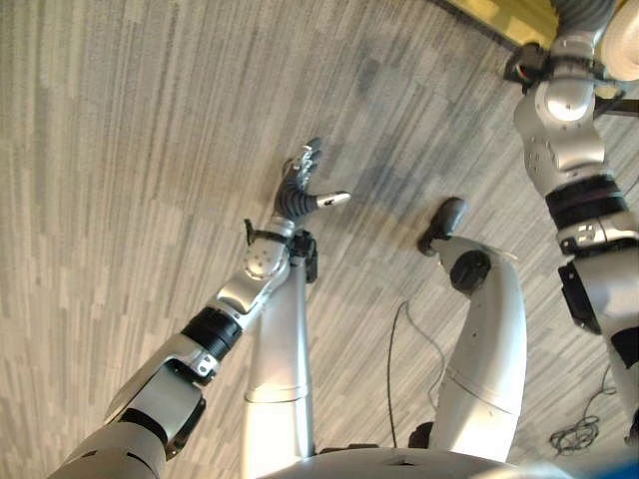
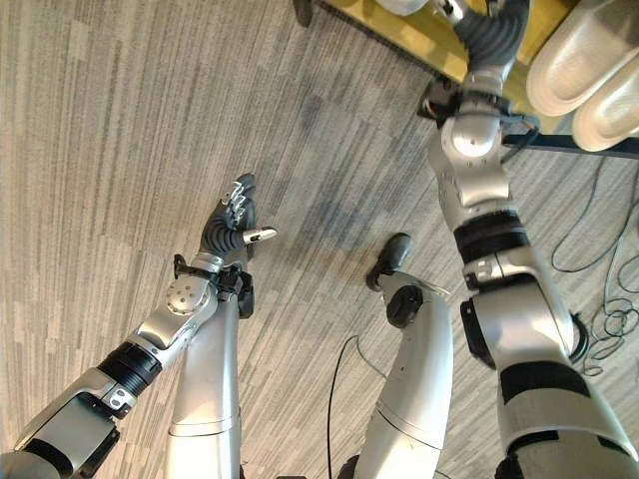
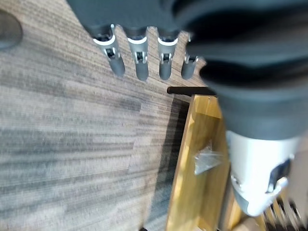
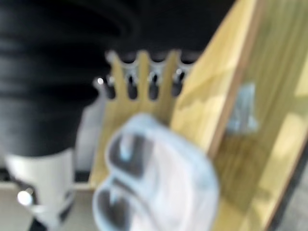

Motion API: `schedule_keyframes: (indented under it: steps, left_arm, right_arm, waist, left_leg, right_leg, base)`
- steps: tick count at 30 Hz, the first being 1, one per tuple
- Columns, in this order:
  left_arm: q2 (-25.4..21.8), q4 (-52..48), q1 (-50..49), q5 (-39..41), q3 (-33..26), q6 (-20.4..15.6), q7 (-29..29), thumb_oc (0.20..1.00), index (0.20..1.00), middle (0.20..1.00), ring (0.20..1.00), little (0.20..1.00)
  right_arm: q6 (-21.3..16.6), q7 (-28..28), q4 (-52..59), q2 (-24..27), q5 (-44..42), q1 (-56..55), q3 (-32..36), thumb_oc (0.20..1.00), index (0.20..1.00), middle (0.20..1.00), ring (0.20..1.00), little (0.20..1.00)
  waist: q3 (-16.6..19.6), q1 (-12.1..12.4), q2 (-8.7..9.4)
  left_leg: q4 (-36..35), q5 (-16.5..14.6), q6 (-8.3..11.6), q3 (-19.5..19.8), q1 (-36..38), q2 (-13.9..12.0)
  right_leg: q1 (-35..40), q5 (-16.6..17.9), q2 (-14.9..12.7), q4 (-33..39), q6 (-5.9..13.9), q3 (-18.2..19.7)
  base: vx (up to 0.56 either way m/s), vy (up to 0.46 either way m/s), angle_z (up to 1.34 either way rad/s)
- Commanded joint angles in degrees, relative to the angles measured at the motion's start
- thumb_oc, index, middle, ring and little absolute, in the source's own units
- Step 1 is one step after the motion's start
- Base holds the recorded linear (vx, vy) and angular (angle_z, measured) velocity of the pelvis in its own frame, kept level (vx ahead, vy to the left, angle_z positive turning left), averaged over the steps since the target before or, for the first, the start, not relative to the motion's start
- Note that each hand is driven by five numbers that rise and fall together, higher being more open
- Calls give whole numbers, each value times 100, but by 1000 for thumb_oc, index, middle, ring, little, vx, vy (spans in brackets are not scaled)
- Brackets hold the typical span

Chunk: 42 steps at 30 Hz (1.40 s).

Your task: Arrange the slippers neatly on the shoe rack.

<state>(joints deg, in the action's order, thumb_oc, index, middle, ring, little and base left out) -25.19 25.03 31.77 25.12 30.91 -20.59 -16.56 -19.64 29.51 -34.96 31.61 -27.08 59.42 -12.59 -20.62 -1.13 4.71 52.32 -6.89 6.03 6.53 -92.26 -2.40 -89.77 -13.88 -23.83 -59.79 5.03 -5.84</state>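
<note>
The left robot hand (image 1: 303, 186) hangs at frame centre over the grey carpet (image 1: 120, 150), fingers straight and loosely spread, holding nothing; the right robot hand (image 4: 144, 79) reaches toward the wooden shoe rack (image 4: 240, 110) at the upper right, fingers extended, with nothing seen in its grasp. The pale slippers (image 2: 584, 75) lie side by side at the upper right corner of the right eye view, seemingly already on the rack, and the wrist view shows them paired just beside the fingers. Judged from this, the step is best done by nudging the pair square to the rack edge with flat fingers; no writing is legible.
</note>
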Motion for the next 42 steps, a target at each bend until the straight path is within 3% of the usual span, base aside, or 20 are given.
schedule_keyframes:
  steps: [1,8,16,18,19,23,25,27,29,35,42]
  left_arm:
    - [615,863,-813,-149,50,-234,-4,1000,1000,1000,1000,1000]
    - [573,975,-1137,-189,-33,-170,218,1000,1000,1000,1000,1000]
    - [289,340,-1197,-656,546,-142,667,1000,1000,1000,1000,1000]
    - [298,282,-1317,-703,716,-143,785,1000,1000,1000,1000,1000]
    - [316,288,-1362,-722,781,-140,820,1000,1000,1000,1000,1000]
    - [451,359,-1597,-833,1025,-124,1005,1000,1000,1000,1000,1000]
    - [453,360,-1598,-834,1026,-126,1004,1000,1000,1000,1000,1000]
    - [591,502,-1768,-917,1083,-86,1109,1000,1000,1000,1000,1000]
    - [608,528,-1803,-940,1122,-62,1166,1000,1000,1000,1000,1000]
    - [645,442,-1874,-1108,1268,1,1410,1000,1000,1000,1000,1000]
    - [431,-82,-1775,-2031,1705,40,1621,1000,1000,1000,1000,1000]
  right_arm:
    - [-287,-126,290,-385,387,-999,-26,1000,1000,1000,1000,1000]
    - [-137,-568,-171,-1236,207,-2481,93,1000,1000,1000,1000,1000]
    - [193,-1191,-879,-1830,380,-3694,-486,1000,1000,1000,1000,1000]
    - [251,-1258,-1067,-1865,497,-3912,-605,1000,1000,1000,1000,1000]
    - [291,-1263,-1166,-1894,570,-3993,-641,1000,1000,1000,1000,1000]
    - [423,-1360,-1697,-1944,793,-4382,-741,1000,1000,1000,1000,1000]
    - [423,-1360,-1697,-1944,793,-4383,-741,1000,1000,1000,1000,1000]
    - [519,-1413,-2048,-1830,1011,-4648,-648,1000,1000,1000,1000,1000]
    - [540,-1421,-2119,-1803,1050,-4727,-598,1000,1000,1000,1000,1000]
    - [693,-1486,-2611,-1660,1415,-5058,-344,1000,1000,1000,1000,1000]
    - [803,-1619,-2934,-1536,1831,-5326,-176,1000,1000,1000,1000,1000]
  waist:
    - [915,-182,192]
    - [947,-310,332]
    - [1011,-330,89]
    - [994,-325,20]
    - [970,-304,-7]
    - [932,-323,-147]
    - [912,-319,-148]
    - [967,-341,-271]
    - [979,-338,-317]
    - [1160,-399,-514]
    - [1434,-489,-717]
  left_leg:
    - [-911,321,474,547,492,-429]
    - [-2293,727,537,490,1886,-618]
    - [-3474,1087,602,348,3434,-736]
    - [-3618,1108,593,313,3776,-745]
    - [-3729,1310,577,298,3890,-744]
    - [-4107,1376,558,165,4904,-850]
    - [-4122,1380,559,163,4936,-855]
    - [-4477,1438,539,83,5773,-948]
    - [-4616,1478,542,36,6036,-984]
    - [-5125,1524,590,-148,7196,-1154]
    - [-5593,1545,659,-453,8308,-1379]
  right_leg:
    - [384,159,293,493,667,519]
    - [1873,487,365,1582,807,11]
    - [3407,760,319,2637,936,-276]
    - [3742,787,335,2791,935,-303]
    - [3865,997,358,2970,911,-339]
    - [4795,1136,413,3421,954,-397]
    - [4828,1140,418,3436,954,-401]
    - [5573,1244,481,3807,988,-448]
    - [5813,1307,515,3949,995,-479]
    - [6824,1353,639,4330,997,-477]
    - [7723,1323,789,4796,997,-328]
  base:
    - [-84,-5,-4]
    - [-68,6,-3]
    - [23,13,0]
    - [-39,10,-6]
    - [-62,20,-7]
    - [13,-17,-5]
    - [28,-21,-14]
    - [134,-78,-13]
    - [89,-59,-8]
    - [112,-65,-14]
    - [122,-93,-18]
